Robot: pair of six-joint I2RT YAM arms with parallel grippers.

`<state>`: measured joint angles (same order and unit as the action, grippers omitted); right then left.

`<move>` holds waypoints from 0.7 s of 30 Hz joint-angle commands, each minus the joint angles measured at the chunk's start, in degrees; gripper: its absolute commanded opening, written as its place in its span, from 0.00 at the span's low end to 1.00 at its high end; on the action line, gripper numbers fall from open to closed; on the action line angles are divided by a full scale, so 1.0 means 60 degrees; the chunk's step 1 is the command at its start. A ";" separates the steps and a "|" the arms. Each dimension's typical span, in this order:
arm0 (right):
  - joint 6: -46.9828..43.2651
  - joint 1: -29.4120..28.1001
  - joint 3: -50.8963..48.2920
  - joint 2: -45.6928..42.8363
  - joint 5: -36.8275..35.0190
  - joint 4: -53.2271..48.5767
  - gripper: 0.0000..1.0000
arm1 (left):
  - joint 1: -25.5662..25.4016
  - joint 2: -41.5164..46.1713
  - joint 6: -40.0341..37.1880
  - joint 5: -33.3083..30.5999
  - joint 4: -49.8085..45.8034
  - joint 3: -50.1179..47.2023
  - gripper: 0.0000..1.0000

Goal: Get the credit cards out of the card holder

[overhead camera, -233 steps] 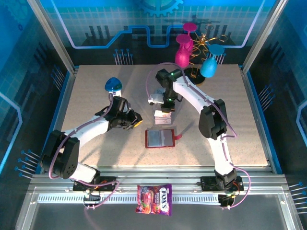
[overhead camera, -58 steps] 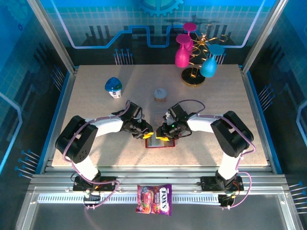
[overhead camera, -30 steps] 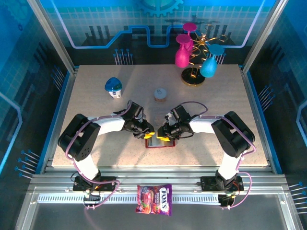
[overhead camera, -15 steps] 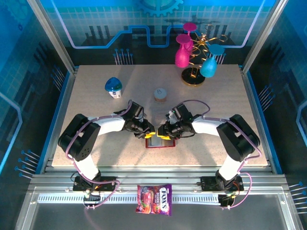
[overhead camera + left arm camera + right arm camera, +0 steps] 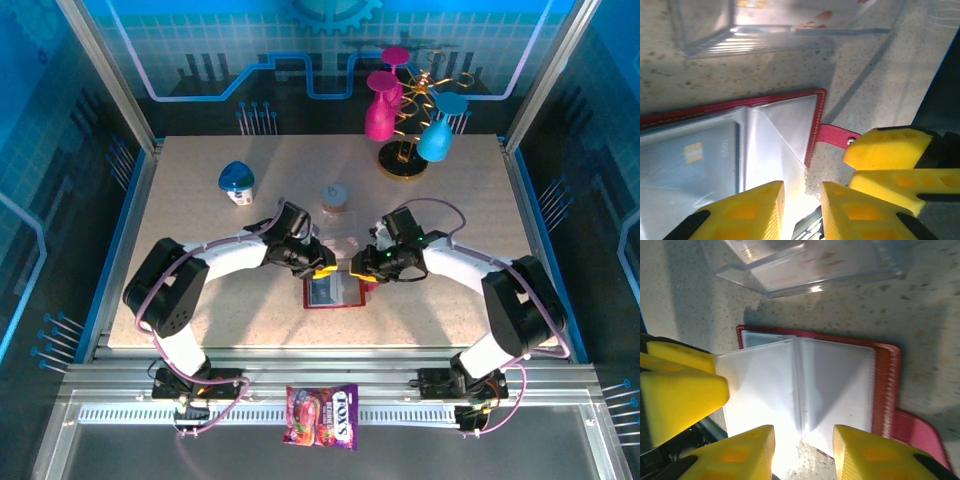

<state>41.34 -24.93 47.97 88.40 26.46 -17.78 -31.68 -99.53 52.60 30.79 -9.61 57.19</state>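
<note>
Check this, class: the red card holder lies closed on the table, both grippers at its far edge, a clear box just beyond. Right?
No: the card holder lies open, not closed; the right wrist view shows its pockets spread. The rest holds: on the table, left gripper and right gripper at its far edge, clear box just beyond.

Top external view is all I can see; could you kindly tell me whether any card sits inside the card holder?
Observer: Yes. The left wrist view shows the card holder lying open, and a card with a small yellow chip shows through a grey pocket.
Operator: Thank you. Are the right gripper's jaws closed on anything?
Observer: No. In the right wrist view the right gripper has its jaws apart, at the edge of the fanned see-through pockets.
</note>
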 commanded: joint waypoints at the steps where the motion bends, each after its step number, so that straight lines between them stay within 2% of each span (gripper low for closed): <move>1: -0.0445 0.0401 -0.0113 -0.0466 -0.0246 -0.0713 0.37 | -0.0218 -0.0330 0.0056 0.0389 -0.0278 0.0377 0.28; 10: -0.0423 0.1001 -0.0656 -0.1179 -0.0163 -0.0669 0.38 | -0.0641 -0.1140 0.0096 0.0596 -0.0258 0.1132 0.32; 21: -0.0573 0.1122 -0.0875 -0.1166 -0.0120 -0.0704 0.38 | -0.0797 -0.1548 0.0071 0.0617 -0.0445 0.1557 0.38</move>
<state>39.09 -19.03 43.16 81.95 25.52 -20.62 -35.92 -108.18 52.60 32.91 -10.26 65.17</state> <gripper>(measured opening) 0.376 0.378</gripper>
